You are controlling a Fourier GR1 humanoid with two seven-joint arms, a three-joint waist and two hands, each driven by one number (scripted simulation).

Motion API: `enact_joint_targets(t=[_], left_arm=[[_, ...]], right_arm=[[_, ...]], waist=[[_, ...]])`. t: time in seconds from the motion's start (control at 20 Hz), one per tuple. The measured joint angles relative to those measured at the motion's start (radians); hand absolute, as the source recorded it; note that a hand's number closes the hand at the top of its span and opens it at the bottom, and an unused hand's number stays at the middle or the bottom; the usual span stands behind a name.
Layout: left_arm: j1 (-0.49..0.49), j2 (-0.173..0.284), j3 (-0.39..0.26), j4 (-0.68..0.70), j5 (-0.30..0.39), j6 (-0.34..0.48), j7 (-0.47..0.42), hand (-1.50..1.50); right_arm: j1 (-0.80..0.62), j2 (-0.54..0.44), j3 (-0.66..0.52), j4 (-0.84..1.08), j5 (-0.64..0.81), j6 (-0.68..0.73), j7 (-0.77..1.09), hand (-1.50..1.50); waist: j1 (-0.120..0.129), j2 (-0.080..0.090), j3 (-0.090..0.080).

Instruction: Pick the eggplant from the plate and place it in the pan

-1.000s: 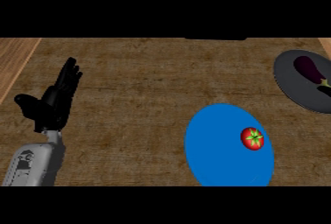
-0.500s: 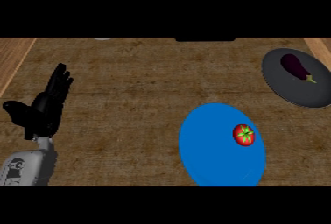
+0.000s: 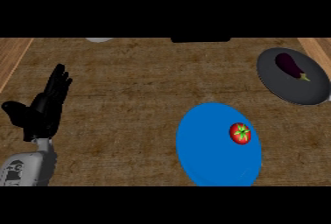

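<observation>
The dark purple eggplant (image 3: 290,65) lies inside the dark grey pan (image 3: 284,87) at the upper right. Below it and toward the middle sits the blue plate (image 3: 207,148), which carries a red tomato (image 3: 240,133) with a green stem. My left hand (image 3: 44,109) rests open at the left side, fingers straight and pointing up, far from both the plate and the pan. No right hand shows in the view.
Wooden borders run along the counter's left (image 3: 14,57) and right (image 3: 317,46) sides. A dark object (image 3: 200,40) and a pale round object (image 3: 99,40) peek in at the far edge.
The whole scene has shifted left in the view, bringing more of the pan and eggplant into sight. My left hand has stayed open.
</observation>
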Motion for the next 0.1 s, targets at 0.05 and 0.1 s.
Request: enact_joint_targets(t=[0.05,0.1], left_arm=[[0.003,0.0,0.0,0.006,0.0,-0.004,-0.009,0.0],[0.004,-0.001,-0.001,0.007,-0.003,-0.003,-0.007,0.0]], right_arm=[[0.023,0.021,0.008,-0.056,-0.006,0.005,0.025,-1.5],[0.055,0.046,0.014,-0.113,-0.01,0.008,0.042,-1.5]], waist=[[0.0,0.0,0.0],[0.0,0.001,0.0]])
